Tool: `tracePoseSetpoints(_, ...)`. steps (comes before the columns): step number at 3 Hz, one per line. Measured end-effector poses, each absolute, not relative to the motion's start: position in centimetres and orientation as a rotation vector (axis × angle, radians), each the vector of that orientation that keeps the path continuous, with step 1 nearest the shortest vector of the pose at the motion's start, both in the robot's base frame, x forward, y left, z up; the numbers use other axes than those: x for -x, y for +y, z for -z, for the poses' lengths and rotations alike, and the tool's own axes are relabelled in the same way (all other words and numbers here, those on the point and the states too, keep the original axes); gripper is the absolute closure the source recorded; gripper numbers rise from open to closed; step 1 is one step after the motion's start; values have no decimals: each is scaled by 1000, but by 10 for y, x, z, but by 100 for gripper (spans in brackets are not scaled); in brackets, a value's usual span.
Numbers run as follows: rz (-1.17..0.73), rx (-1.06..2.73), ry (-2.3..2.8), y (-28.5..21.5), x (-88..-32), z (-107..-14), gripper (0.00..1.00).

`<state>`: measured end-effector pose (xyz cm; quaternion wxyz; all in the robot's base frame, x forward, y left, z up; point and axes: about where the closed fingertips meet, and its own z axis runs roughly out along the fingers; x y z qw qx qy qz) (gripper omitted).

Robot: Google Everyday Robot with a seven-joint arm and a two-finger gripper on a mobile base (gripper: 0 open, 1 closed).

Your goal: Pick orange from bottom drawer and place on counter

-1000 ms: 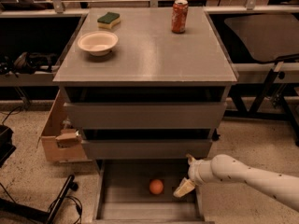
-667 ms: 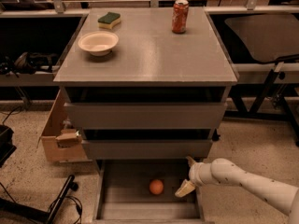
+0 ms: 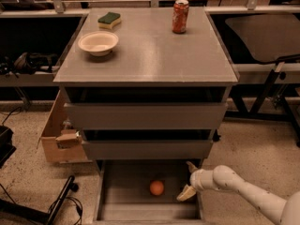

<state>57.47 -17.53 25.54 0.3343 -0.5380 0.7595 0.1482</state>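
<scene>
The orange (image 3: 157, 187) lies on the grey floor of the open bottom drawer (image 3: 126, 191), near its middle. My gripper (image 3: 189, 180) hangs over the right side of that drawer, to the right of the orange and apart from it. Its two pale fingers are spread, one up near the drawer above and one (image 3: 186, 193) down by the drawer's right wall. It holds nothing. The white arm reaches in from the lower right. The counter (image 3: 150, 50) is the wide grey top of the cabinet.
On the counter stand a white bowl (image 3: 98, 42), a green and yellow sponge (image 3: 109, 19) and a red-orange soda can (image 3: 180, 16). A cardboard box (image 3: 58, 135) sits left of the cabinet. Black cables (image 3: 61, 203) lie on the floor at lower left.
The arm has moved down; the gripper stays at the drawer's right side. The orange has not moved.
</scene>
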Motion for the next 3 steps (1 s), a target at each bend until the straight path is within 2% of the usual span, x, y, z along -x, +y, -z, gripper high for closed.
tracePoseSetpoints(3,-614,1410,1928,-124,-584,-177,0)
